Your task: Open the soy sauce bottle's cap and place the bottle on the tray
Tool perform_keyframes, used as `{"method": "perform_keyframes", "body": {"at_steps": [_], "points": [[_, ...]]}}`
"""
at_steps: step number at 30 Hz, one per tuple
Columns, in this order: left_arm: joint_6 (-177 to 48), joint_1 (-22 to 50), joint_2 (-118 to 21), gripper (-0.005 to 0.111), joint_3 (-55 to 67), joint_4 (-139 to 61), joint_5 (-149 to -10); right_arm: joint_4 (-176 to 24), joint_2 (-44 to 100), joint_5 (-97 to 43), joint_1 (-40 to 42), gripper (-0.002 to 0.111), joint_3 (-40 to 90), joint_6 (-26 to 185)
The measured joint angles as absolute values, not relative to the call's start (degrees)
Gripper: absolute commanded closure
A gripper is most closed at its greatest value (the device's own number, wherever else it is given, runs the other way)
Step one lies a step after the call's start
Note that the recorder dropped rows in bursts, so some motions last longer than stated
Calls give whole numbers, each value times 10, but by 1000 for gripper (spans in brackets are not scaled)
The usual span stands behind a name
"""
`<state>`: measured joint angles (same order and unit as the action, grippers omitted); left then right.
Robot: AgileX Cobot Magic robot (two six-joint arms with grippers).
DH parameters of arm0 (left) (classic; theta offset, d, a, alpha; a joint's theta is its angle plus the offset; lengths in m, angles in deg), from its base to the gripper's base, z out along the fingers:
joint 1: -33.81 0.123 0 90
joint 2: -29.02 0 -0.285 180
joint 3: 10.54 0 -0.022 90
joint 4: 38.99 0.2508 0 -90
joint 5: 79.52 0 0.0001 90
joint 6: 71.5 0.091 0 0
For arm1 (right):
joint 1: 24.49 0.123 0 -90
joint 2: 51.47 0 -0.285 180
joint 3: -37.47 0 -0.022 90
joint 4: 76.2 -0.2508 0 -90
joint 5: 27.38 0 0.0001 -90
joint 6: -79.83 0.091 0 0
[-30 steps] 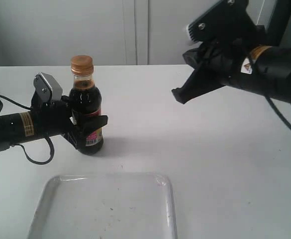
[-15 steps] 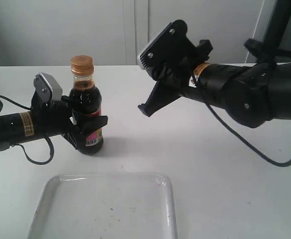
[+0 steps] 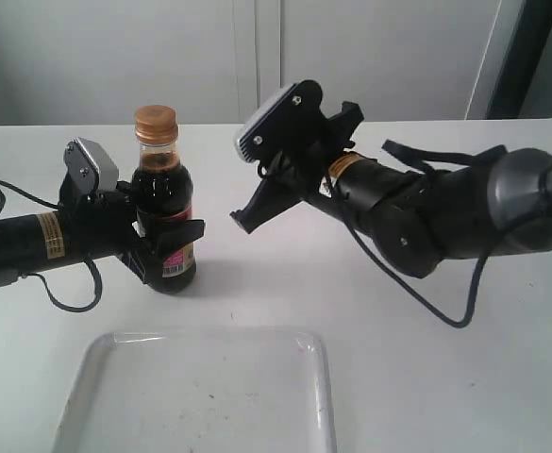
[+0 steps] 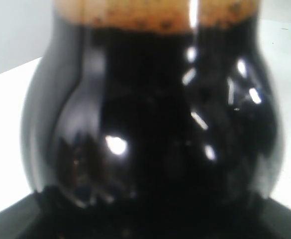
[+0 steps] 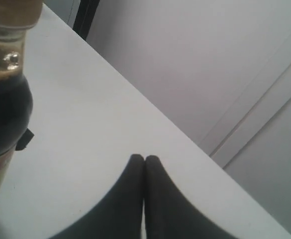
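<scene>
The soy sauce bottle stands upright on the white table, left of centre, its golden-orange cap closed on top. My left gripper is shut around the bottle's lower body; the left wrist view is filled by the dark bottle. My right gripper hangs shut and empty to the right of the bottle, a short gap away, below cap height. In the right wrist view its fingertips touch each other and the bottle stands at the edge. The tray lies empty at the front.
The table's far edge meets a grey wall. The right arm stretches across the right half of the table with a black cable looping under it. A cable also trails from the left arm.
The right arm has swung in from the upper right toward the bottle and come lower, its shut gripper now close to the bottle's right side. The left gripper and bottle have not moved.
</scene>
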<state>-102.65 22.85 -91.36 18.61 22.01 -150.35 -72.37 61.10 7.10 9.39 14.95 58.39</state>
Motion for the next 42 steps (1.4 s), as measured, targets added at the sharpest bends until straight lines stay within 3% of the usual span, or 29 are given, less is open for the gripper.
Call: {"method": "perform_keyframes", "body": {"at_steps": [14, 30, 42], "points": [[-1027, 229, -914, 107, 186, 220, -1504, -762, 647, 148, 115, 108, 152, 444], [-1026, 229, -914, 107, 186, 221, -1504, -792, 658, 37, 154, 108, 266, 303], [-1026, 229, -914, 107, 186, 222, -1505, -812, 655, 6, 171, 108, 281, 227]]}}
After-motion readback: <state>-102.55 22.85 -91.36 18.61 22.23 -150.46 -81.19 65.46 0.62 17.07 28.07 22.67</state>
